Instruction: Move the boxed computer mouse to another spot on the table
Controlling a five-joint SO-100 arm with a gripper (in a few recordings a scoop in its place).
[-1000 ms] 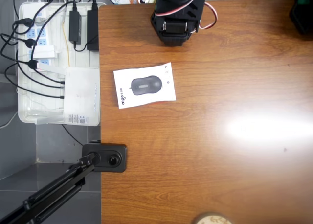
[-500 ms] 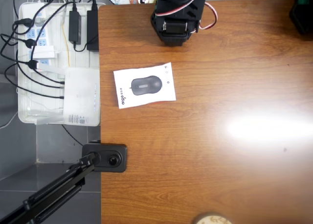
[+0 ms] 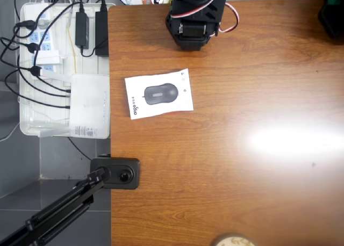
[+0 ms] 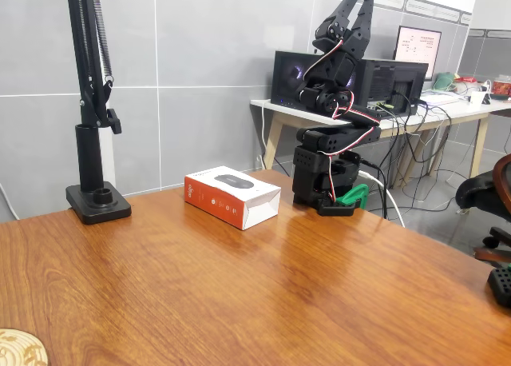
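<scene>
No change over the last second: the boxed computer mouse (image 3: 159, 94) rests untouched on the table (image 3: 242, 171). The gripper (image 4: 357, 8), raised upright and well apart from it, shows narrowly parted fingers. Transfer not begun.

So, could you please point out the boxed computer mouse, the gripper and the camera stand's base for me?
boxed computer mouse (image 3: 159, 94), overhead view, on the pictured mouse on its top face.
gripper (image 4: 357, 0), fixed view, between its raised fingertips.
camera stand's base (image 4: 98, 201), fixed view, on the black foot plate.
</scene>
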